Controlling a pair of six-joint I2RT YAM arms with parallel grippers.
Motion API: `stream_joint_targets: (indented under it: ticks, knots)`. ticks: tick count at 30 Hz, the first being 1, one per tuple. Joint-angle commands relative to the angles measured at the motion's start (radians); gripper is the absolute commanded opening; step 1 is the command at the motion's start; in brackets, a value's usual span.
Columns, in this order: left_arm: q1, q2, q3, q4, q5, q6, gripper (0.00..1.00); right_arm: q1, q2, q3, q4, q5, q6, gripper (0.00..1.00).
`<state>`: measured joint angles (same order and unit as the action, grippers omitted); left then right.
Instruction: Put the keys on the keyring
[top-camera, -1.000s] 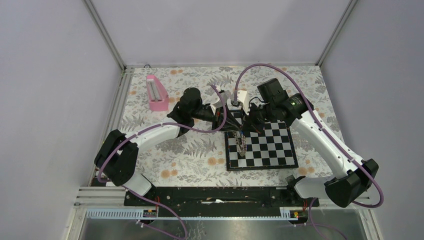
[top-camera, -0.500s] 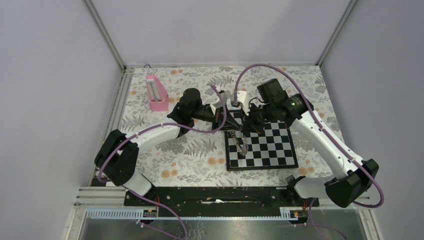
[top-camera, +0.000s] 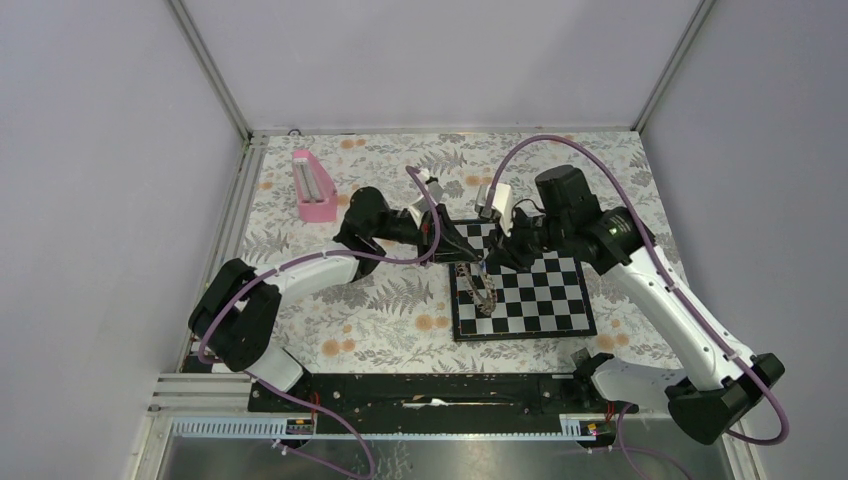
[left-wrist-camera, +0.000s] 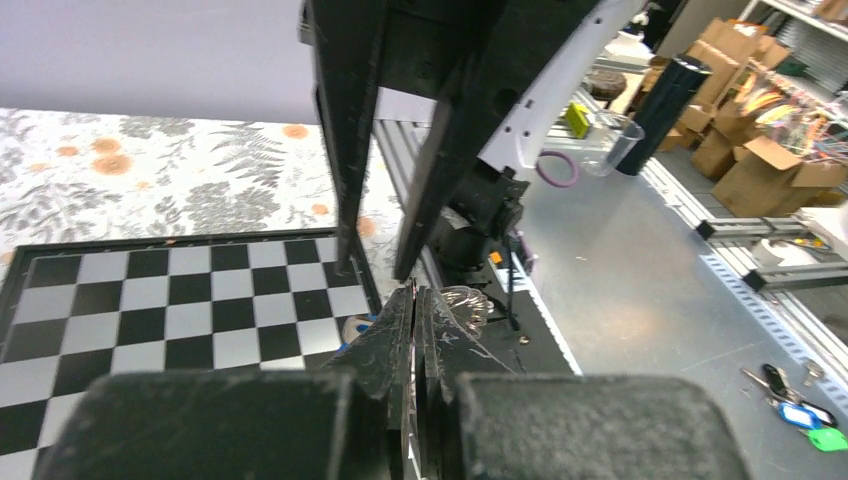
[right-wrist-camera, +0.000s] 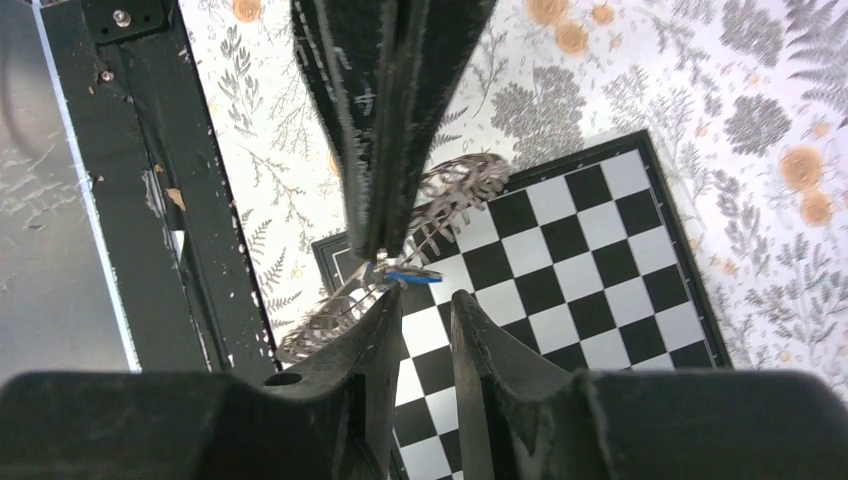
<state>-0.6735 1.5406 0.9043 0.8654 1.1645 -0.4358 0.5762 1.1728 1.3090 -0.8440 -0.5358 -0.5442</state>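
Note:
The keyring (right-wrist-camera: 452, 196), a speckled metal band, hangs tilted over the chessboard's (top-camera: 545, 300) left edge. My left gripper (left-wrist-camera: 414, 292) is shut on the keyring's band; its fingers (right-wrist-camera: 372, 140) come down from the top of the right wrist view. From above, the keyring (top-camera: 486, 297) dangles below the left gripper (top-camera: 463, 258). A key's blue head (right-wrist-camera: 412, 275) sits against the ring just under those fingertips; I cannot tell whether it is threaded on. My right gripper (right-wrist-camera: 425, 300) stands open right behind the key, with nothing between its fingers. The right gripper (top-camera: 497, 258) faces the left one over the board.
A pink box (top-camera: 314, 186) lies at the back left of the floral cloth. A small white object (top-camera: 497, 198) sits in front of the chessboard. The black base rail (top-camera: 430, 390) runs along the near edge. Metal frame posts bound the table on both sides.
My right gripper has opened and risen a little, off the key. My left gripper has shut fully and shifted slightly left, and the ring now hangs more tilted.

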Motion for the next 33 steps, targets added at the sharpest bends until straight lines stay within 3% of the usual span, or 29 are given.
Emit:
stream_joint_targets:
  ticks: [1, 14, 19, 25, 33]
  knots:
    - [0.002, -0.029, -0.021, 0.258, 0.071, -0.16, 0.0, 0.004, -0.042, -0.011, 0.062, -0.014, -0.037, 0.32]
    - [0.008, 0.062, -0.01, 0.595, 0.065, -0.427, 0.0, 0.004, -0.097, -0.096, 0.087, -0.158, -0.094, 0.34]
    - [0.012, 0.051, -0.014, 0.547, 0.031, -0.384, 0.0, 0.004, -0.112, -0.099, 0.092, -0.147, -0.088, 0.34]
    - [0.014, 0.003, -0.01, 0.325, -0.042, -0.239, 0.0, -0.001, -0.144, -0.102, 0.084, -0.14, -0.087, 0.35]
    - [0.014, -0.005, -0.024, 0.351, -0.066, -0.289, 0.0, -0.005, -0.142, -0.127, 0.128, -0.142, -0.068, 0.42]
